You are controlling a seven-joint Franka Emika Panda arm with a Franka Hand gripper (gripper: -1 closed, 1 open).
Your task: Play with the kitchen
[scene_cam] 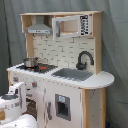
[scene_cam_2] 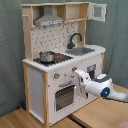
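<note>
the small pot (scene_cam_2: 46, 56) sits on the hob (scene_cam_2: 53, 58) at the left of the counter in the second exterior view; what it holds cannot be told. beside the hob the grey sink (scene_cam_2: 81, 51) is set into the counter, its basin looking bare, with the black faucet (scene_cam_2: 75, 39) curving over its back edge. the upper cabinet (scene_cam_2: 97, 11) at the second exterior view's top right stands with its door swung open.

the kitchen (scene_cam: 60, 70) is a tall toy unit — white panels framed in light wood, a pale tiled backsplash, a grey range hood (scene_cam: 39, 29) over the hob, knobs (scene_cam_2: 56, 76) on the front and an oven door (scene_cam_2: 65, 96) with a window below them. it stands upright on a wooden floor (scene_cam_2: 30, 120) against a grey-green curtain (scene_cam_2: 10, 55), its long axis vertical, its front turned toward the cameras and the arm.

the gripper (scene_cam_2: 78, 76) — at the end of the white arm (scene_cam_2: 100, 86) reaching in from the second exterior view's right — is in front of the oven door's top right, by its handle, below the knobs. whether its fingers are spread or pressed together cannot be told.
</note>
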